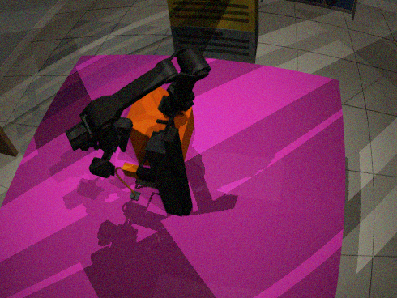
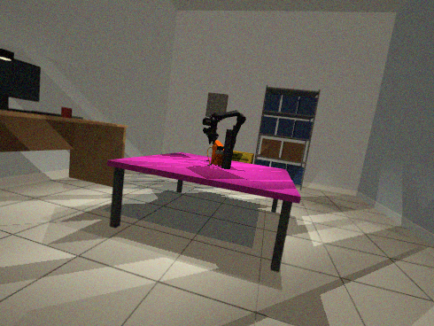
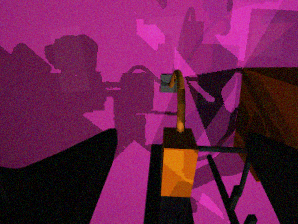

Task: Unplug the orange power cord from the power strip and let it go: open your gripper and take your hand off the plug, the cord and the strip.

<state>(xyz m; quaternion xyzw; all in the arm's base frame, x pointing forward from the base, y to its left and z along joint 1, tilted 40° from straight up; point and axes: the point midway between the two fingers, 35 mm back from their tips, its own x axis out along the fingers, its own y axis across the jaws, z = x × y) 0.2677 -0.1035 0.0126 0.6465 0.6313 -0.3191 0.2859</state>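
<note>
From my station I see a magenta table [image 2: 266, 183] on dark legs over a grey tiled floor [image 2: 133, 275] streaked with slanting light, a wooden desk [image 2: 84, 146] left, and a shelving unit [image 2: 288, 128] against the pale wall [image 2: 275, 58].

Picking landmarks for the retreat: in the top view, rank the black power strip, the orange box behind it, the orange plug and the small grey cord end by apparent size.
1. Orange box, though the arm hides part of it.
2. Black power strip, close behind.
3. Orange plug.
4. Grey cord end, smallest.
The strip stands taller, nearer the camera, so first and second are unsure.
</note>
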